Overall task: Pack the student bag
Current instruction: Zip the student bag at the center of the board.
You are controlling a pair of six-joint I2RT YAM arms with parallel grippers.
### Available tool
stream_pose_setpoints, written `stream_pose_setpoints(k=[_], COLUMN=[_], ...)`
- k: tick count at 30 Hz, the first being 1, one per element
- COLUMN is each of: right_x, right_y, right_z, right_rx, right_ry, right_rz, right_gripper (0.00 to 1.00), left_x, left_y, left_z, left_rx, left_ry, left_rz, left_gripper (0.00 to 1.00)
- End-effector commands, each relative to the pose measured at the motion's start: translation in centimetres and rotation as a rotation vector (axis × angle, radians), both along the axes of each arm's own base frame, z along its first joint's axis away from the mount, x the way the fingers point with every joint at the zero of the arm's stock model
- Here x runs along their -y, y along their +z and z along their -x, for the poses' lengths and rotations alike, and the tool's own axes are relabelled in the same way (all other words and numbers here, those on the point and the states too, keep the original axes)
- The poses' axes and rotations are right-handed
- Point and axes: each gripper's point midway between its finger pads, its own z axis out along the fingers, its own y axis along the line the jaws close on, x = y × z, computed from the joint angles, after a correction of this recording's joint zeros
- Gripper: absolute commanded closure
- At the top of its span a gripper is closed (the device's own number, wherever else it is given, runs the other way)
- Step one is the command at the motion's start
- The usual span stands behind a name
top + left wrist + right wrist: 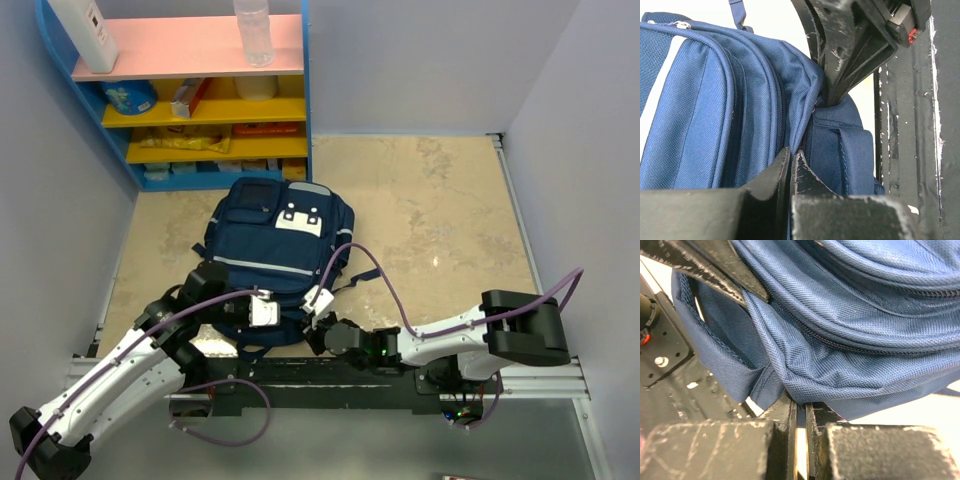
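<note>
1. The student bag [275, 250] lies flat on the desk [450, 220], mid-frame in the overhead view. Its white patch points toward the shelf unit [200, 110] at upper left, and its near end sits right at the arms' mounting rail [300, 395].
2. The left hand [791, 162] is clenched, its tips nipping a fold of navy fabric beside the zip line at that near end.
3. The right hand [801, 412] is also clenched, on the bunched lower edge of the bag just under the zip [840, 342]. The two hands sit close together on the same end.
4. As I judge it, they are about to spread or lift the opening, and nothing looks packed yet.
5. Both pinches take only a thin bit of cloth, so a firm pull could let the fabric slide out.
6. If the hands pull apart while the zip is shut, the strain would go into the seam rather than open anything.
7. The purple cable [370, 265] loops across the bag's right side and could snag a strap if the bag is hauled toward the rail.
</note>
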Motion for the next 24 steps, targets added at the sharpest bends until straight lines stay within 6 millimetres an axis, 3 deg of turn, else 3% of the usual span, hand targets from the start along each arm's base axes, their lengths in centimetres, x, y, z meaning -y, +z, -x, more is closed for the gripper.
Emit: stream_pose_setpoints(k=[1, 5, 8, 13, 15, 17, 19, 21, 24], right_x=[4.6, 5.8, 5.4, 2.5, 2.1, 2.5, 4.3, 5.6, 7.3], right_y=[-4.3, -5.2, -4.8, -1.7, -1.0, 0.3, -0.2, 0.9, 0.1], right_z=[0.6, -0.1, -1.0, -2.5, -3.1, -3.6, -4.8, -6.2, -6.8], right_rx=[-0.112, -0.127, -0.091, 0.030, 0.031, 0.007, -0.063, -0.131, -0.172], right_ry=[-0.121, -0.219, -0.265, -0.237, -0.233, -0.238, -0.262, -0.279, -0.291], right_rz=[0.198, 0.224, 0.228, 0.203, 0.201, 0.158, 0.134, 0.058, 0.083], right_gripper=[1.00, 1.00, 1.00, 1.00, 1.00, 1.00, 1.00, 1.00, 1.00], left_x=[-0.1, -0.1, -0.1, 0.0, 0.0, -0.1, -0.2, -0.3, -0.7], left_y=[2.4, 2.6, 2.8, 3.1, 3.1, 3.0, 3.0, 2.9, 2.9], left_z=[-2.7, -2.5, -2.3, -2.1, -1.9, -1.4, -1.3, -1.0, -1.1], left_rx=[0.157, 0.154, 0.152, 0.146, 0.139, 0.140, 0.145, 0.147, 0.158], left_ry=[0.058, 0.051, 0.046, 0.036, 0.028, 0.000, -0.014, -0.025, -0.019], left_rz=[0.036, 0.039, 0.046, 0.056, 0.053, 0.042, 0.037, 0.030, 0.008], left_gripper=[1.00, 1.00, 1.00, 1.00, 1.00, 1.00, 1.00, 1.00, 1.00])
